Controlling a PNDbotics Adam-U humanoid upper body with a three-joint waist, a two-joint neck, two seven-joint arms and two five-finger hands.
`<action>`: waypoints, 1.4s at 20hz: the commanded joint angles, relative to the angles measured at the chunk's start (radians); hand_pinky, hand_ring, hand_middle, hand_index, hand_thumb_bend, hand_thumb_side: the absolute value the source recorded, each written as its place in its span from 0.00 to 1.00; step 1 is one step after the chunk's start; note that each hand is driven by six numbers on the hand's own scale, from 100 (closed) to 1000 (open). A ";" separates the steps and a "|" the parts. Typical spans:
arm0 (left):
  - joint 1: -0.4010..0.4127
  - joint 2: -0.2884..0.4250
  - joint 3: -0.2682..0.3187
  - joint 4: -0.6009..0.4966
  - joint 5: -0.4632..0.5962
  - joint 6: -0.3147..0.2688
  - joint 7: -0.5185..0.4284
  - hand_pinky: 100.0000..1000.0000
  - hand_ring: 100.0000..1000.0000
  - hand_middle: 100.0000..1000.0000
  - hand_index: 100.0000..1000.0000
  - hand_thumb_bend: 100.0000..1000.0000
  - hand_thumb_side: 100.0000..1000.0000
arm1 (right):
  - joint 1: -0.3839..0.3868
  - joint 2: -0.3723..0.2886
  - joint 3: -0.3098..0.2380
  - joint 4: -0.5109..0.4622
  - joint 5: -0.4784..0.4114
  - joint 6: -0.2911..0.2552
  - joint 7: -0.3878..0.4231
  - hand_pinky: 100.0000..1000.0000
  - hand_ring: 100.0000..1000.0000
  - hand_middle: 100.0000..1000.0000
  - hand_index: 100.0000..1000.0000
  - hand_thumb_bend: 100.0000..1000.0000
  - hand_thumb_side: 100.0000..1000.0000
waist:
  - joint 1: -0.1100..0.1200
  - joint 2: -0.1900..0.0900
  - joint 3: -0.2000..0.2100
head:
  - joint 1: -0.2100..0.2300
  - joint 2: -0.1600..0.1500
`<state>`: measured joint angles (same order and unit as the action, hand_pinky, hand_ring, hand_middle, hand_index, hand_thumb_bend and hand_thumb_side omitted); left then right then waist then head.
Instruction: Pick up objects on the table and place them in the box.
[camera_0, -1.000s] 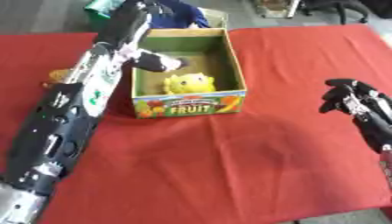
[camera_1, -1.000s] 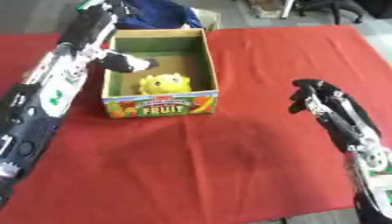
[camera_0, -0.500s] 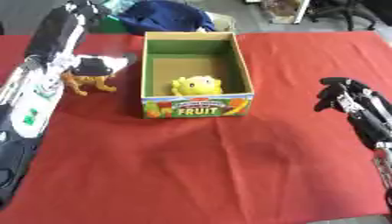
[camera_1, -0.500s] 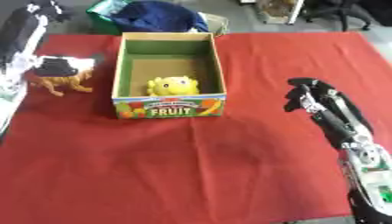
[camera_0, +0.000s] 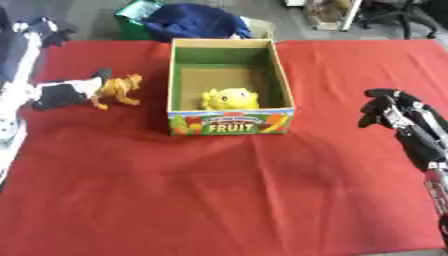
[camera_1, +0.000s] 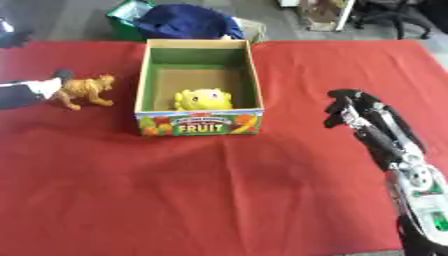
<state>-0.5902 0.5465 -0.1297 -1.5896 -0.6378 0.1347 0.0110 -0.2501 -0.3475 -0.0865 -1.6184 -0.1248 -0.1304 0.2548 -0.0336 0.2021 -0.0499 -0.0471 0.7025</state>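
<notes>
Cardboard box (camera_0: 230, 125), rounded yellow toy (camera_0: 229, 99) inside

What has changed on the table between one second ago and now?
The left hand was over the box one second ago; it has moved out to the left and is now at the orange toy animal on the red cloth. Whether it grips the toy is unclear. The yellow toy stayed in the box, and the right hand stayed curled at the right.
</notes>
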 joint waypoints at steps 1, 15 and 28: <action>-0.056 0.069 0.004 0.048 0.058 0.006 -0.052 0.67 0.64 0.59 0.75 0.45 0.21 | -0.007 -0.027 -0.004 -0.010 -0.001 -0.001 0.003 0.52 0.47 0.49 0.75 0.00 0.54 | 0.000 -0.018 -0.004 | -0.002 0.004; -0.277 0.045 -0.072 0.435 -0.068 -0.097 -0.291 0.74 0.75 0.70 0.80 0.61 0.12 | -0.009 -0.027 0.002 -0.007 -0.001 -0.002 0.009 0.52 0.47 0.49 0.75 0.00 0.54 | -0.004 -0.014 -0.019 | -0.002 0.009; -0.349 -0.043 -0.004 0.672 -0.281 -0.233 -0.423 0.70 0.68 0.59 0.75 0.48 0.00 | -0.008 -0.024 0.001 -0.006 0.000 -0.002 0.010 0.52 0.48 0.49 0.75 0.00 0.54 | -0.005 -0.013 -0.025 | -0.007 0.011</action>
<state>-0.9162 0.4948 -0.1497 -0.9150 -0.8980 -0.0891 -0.4148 -0.2488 -0.3476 -0.0794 -1.6162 -0.1248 -0.1310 0.2630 -0.0392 0.2032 -0.0732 -0.0517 0.7113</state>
